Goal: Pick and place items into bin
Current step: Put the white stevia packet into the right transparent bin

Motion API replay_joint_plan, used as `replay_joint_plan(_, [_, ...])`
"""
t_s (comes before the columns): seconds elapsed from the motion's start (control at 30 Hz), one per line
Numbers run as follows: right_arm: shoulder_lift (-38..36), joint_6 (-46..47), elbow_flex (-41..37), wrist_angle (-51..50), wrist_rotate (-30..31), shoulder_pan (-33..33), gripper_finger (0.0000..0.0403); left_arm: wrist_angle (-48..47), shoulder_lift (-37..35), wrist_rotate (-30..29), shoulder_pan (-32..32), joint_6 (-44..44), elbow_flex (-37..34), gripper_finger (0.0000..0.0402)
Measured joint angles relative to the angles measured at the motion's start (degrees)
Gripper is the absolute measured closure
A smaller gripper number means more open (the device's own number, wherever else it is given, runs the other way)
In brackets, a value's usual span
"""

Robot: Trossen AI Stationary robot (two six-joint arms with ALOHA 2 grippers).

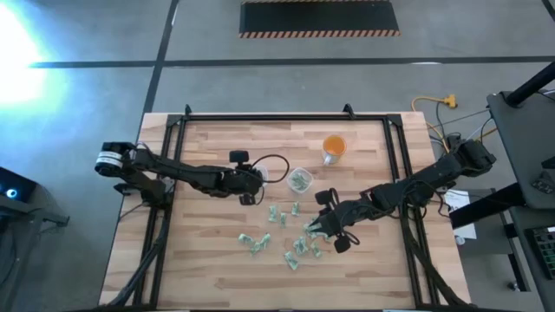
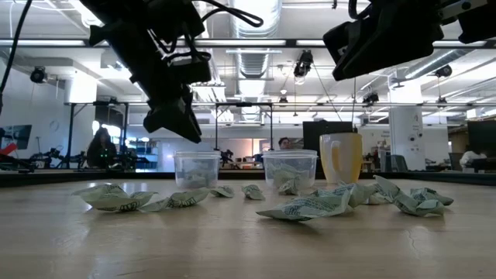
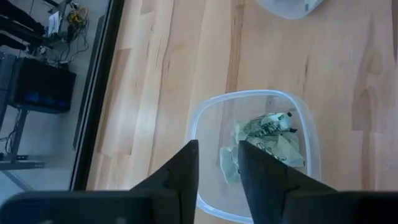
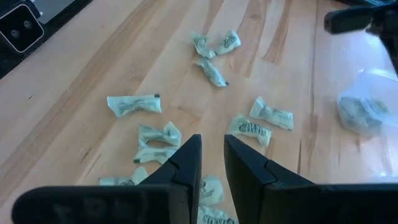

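Observation:
Several tiny green-and-white wrapper pieces (image 1: 297, 247) lie scattered on the wooden table, and they also show in the right wrist view (image 4: 134, 104). My left gripper (image 3: 217, 165) hovers over a clear plastic cup (image 3: 194, 121) that holds a few pieces (image 3: 264, 140); its fingers stand narrowly open with nothing between them. In the high view this gripper (image 1: 249, 192) is left of centre. My right gripper (image 4: 211, 158) hangs above the scattered pieces near the table's middle (image 1: 323, 227), nearly closed on a wrapper piece.
A second clear cup (image 1: 300, 179) with pieces inside stands right of the left gripper. An orange cup (image 1: 334, 147) stands behind it toward the far edge. A black frame (image 1: 260, 119) borders the table. Bare wood lies along the near edge.

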Motion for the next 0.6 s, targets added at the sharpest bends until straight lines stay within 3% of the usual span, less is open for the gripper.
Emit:
replay_joint_plan(0.47, [2.71, 9.07, -1.54, -8.56, 0.24, 0.0, 0.0344, 0.11, -4.03, 0.02, -6.26, -0.27, 0.79, 0.0289])
replay_joint_plan(0.6, [2.69, 12.31, -2.46, -10.17, 3.61, -0.06, 0.0344, 0.55, -4.62, 0.02, -7.71, -0.86, 0.76, 0.0289])
